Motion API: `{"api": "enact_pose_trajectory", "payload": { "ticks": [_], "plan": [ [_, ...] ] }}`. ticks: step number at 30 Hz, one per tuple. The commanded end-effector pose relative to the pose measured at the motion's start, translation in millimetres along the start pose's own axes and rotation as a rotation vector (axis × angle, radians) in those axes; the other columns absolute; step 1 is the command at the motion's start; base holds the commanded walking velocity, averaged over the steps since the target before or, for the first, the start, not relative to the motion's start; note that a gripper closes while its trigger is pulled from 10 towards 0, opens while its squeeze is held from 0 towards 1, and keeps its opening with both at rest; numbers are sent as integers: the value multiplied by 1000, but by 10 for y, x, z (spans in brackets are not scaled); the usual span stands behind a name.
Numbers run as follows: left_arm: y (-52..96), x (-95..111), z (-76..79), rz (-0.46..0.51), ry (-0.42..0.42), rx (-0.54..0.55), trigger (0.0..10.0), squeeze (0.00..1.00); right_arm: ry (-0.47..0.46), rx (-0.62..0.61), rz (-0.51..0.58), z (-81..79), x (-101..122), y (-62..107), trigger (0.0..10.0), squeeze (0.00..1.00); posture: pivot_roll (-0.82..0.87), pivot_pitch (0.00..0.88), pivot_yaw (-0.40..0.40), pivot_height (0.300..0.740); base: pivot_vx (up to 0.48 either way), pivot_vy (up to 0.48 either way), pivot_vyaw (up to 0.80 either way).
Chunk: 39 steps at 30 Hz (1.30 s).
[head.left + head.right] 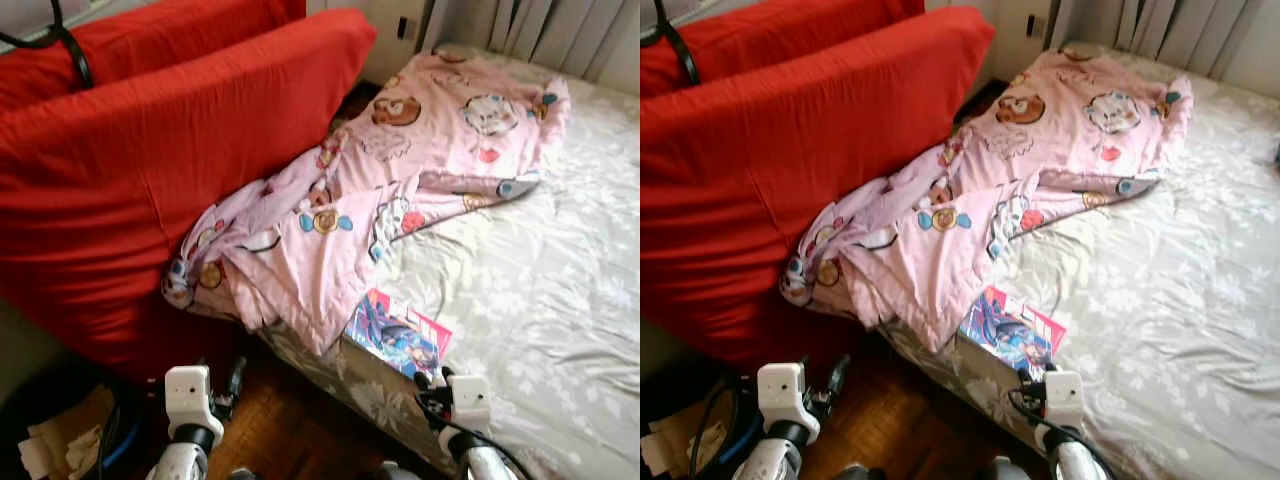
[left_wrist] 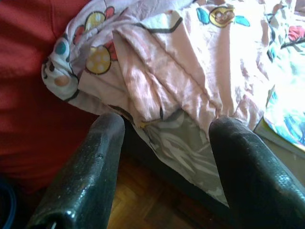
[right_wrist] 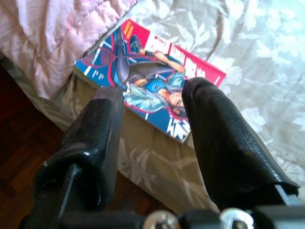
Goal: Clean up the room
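A pink cartoon-print blanket lies crumpled across the bed, one corner hanging over the near edge against a red cushion. A colourful comic book rests at the bed's near edge, just beside the blanket. My right gripper is open, a little short of the book, fingers either side of it in the right wrist view. My left gripper is open too, over the floor, facing the hanging blanket corner.
A large red cushion leans against the bed's left side. Parquet floor runs between it and the bed. Cables and paper clutter lie at the lower left. Curtains hang behind the bed.
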State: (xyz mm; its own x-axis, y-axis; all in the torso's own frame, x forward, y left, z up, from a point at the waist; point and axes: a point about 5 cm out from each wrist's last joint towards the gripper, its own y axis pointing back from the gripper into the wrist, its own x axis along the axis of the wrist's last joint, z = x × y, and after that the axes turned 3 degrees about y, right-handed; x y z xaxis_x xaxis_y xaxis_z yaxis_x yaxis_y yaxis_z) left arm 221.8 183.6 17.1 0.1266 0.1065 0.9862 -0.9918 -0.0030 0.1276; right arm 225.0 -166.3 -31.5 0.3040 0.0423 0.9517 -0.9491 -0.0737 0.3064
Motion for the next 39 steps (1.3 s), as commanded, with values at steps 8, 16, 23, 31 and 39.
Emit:
{"api": "enact_pose_trajectory", "payload": {
  "ticks": [8, 16, 23, 31, 39],
  "plan": [
    [42, -51, 14, -35, 5, 7, 10000, 0, -4, 3, -18, -10, -61, 50, 10000, 0, -60, 213, -22, 656, 0, 0, 0],
    [64, -73, 11, -47, 10, 14, 10000, 0, -4, 20, -24, -67, -54, 26, 10000, 0, -54, 229, -23, 656, 0, 0, 0],
    [71, -84, 20, -53, 10, 12, 10000, 0, 6, 25, -57, -87, -66, 0, 10000, 0, -55, 230, -22, 656, 0, 0, 0],
    [51, -105, 49, -67, 8, 4, 10000, 0, 3, 29, -52, -97, -55, -9, 10000, 0, -53, 234, -19, 656, 0, 0, 0],
    [49, -103, 41, -69, 3, 2, 10000, 0, 12, 31, -68, -115, -68, -14, 10000, 0, -50, 236, -16, 642, 0, 0, 0]
  ]
}}
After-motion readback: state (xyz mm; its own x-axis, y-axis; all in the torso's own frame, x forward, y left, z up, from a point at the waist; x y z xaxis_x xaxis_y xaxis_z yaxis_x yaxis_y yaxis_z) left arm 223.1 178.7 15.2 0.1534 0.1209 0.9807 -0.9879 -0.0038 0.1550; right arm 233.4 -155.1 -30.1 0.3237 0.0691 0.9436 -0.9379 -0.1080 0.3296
